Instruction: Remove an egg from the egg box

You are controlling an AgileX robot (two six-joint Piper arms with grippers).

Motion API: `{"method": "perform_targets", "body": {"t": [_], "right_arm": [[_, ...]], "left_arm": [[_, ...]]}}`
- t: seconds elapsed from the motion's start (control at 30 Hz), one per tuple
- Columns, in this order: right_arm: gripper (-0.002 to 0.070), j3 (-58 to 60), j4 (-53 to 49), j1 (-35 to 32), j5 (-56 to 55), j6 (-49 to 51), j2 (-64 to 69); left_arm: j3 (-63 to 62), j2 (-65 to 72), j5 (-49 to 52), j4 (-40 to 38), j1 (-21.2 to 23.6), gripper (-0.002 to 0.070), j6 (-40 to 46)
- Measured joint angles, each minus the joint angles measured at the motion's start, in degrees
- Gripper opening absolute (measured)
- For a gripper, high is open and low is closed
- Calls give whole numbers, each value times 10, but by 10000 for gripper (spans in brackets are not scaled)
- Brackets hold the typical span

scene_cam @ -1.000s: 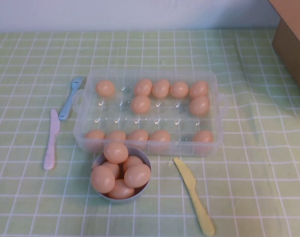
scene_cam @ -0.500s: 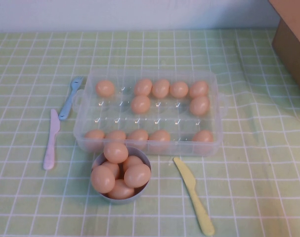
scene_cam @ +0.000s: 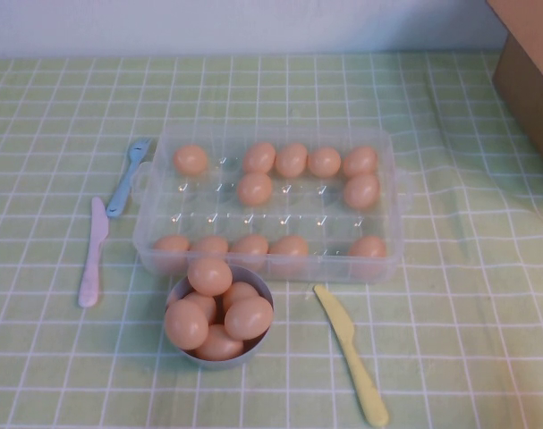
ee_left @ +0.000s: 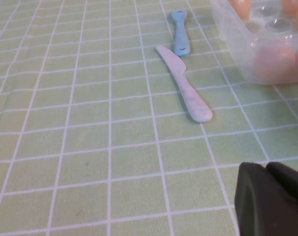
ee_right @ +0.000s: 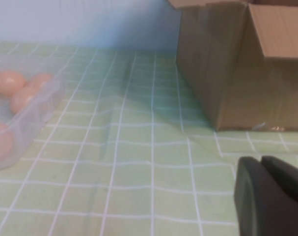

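Note:
The clear plastic egg box [scene_cam: 389,214] lies in the middle of the checked green cloth. It holds several peach-orange eggs, some along its far row, and some along its near row. Only the tip of my left gripper shows in the high view. My left gripper [ee_left: 265,166] hovers shut and empty over the cloth, left of the egg box's corner [ee_left: 247,64]. My right gripper [ee_right: 260,160] is shut and empty too, over the cloth to the right of the egg box [ee_right: 38,105].
A small grey bowl [scene_cam: 262,290] piled with several eggs stands just in front of the box. A blue fork [scene_cam: 128,176] and a pink knife [scene_cam: 93,252] lie to its left, a yellow knife [scene_cam: 350,352] at front right. A cardboard box [scene_cam: 530,71] stands at back right.

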Motion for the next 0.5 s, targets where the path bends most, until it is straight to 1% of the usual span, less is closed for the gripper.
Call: {"method": "perform_targets", "body": {"t": [0.17,0.27,0.5], "right_arm": [[-18,0,17,-1,43,0,0],[-18,0,22,-1,87,0,0],[-18,0,23,-1,105,0,0]], "left_arm": [[0,0,0,0,0,-4,0],[0,0,0,0,0,-4,0],[0,0,0,0,0,-4,0]]}}
